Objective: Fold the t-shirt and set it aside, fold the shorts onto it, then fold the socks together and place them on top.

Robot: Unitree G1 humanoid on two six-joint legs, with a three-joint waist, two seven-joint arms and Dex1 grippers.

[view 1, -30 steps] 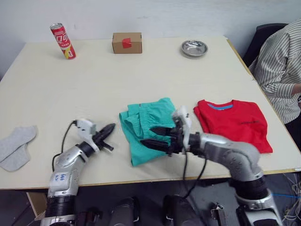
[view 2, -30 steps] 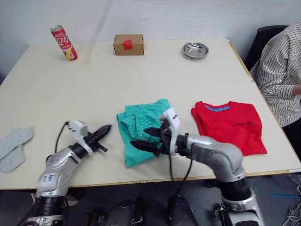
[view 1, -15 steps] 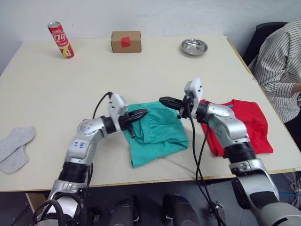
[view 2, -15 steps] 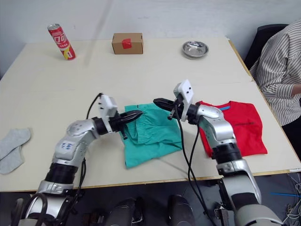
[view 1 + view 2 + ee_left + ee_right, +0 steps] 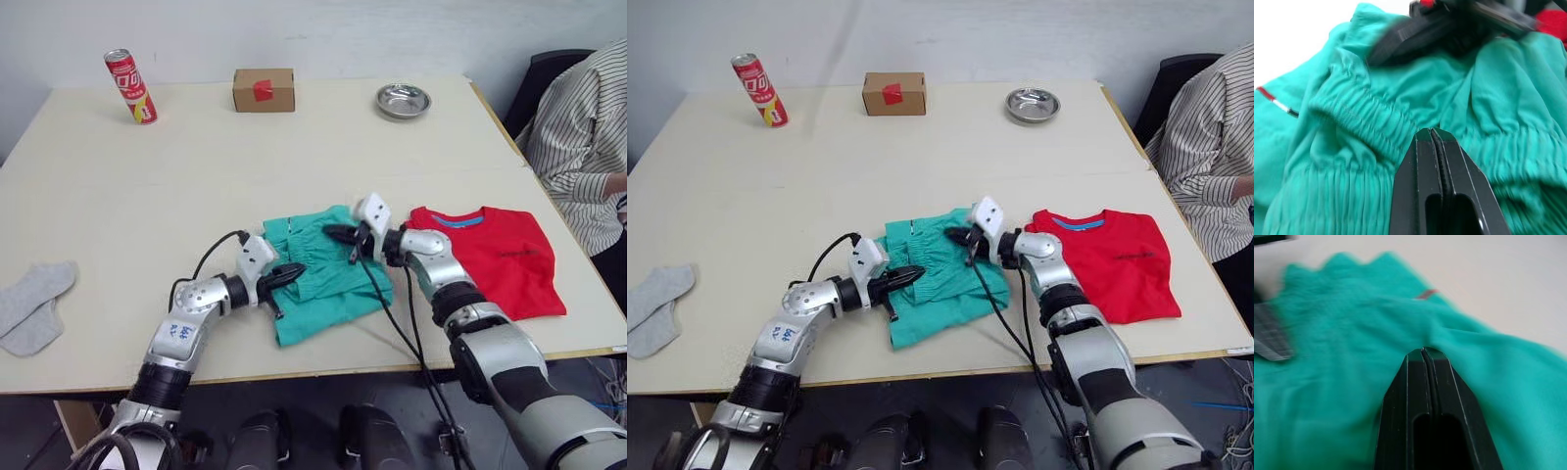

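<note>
Both wrist views show black fingers pressed together with no gap. The left gripper (image 5: 1433, 133) has its jaws together, tips against the gathered elastic waistband of the shorts (image 5: 328, 279); whether a fold of cloth is pinched between them cannot be told. The right gripper (image 5: 1424, 351) also has its jaws together, tips sunk into a ridge of the teal cloth, and again a pinch cannot be confirmed. The left wrist view also catches the other gripper as a dark blur across the far side of the shorts, with a sliver of red beyond it.

From the head views the wider layout is plain. The left gripper comes in from the robot's left onto the near left part of the shorts, and the right gripper from the right onto the far right edge, so the crumpled shorts lie between the two sets of jaws. The t-shirt (image 5: 487, 258) lies folded flat on the counter (image 5: 196, 166) just to the right of the shorts, blue neckband facing the far side. The socks (image 5: 31, 305) lie together at the counter's left edge, well apart from both garments.

Along the far edge stand a red can (image 5: 130, 85), a cardboard box (image 5: 264, 89) with a red patch, and a metal bowl (image 5: 403, 100). A person in a striped shirt (image 5: 586, 137) sits at the right side.
</note>
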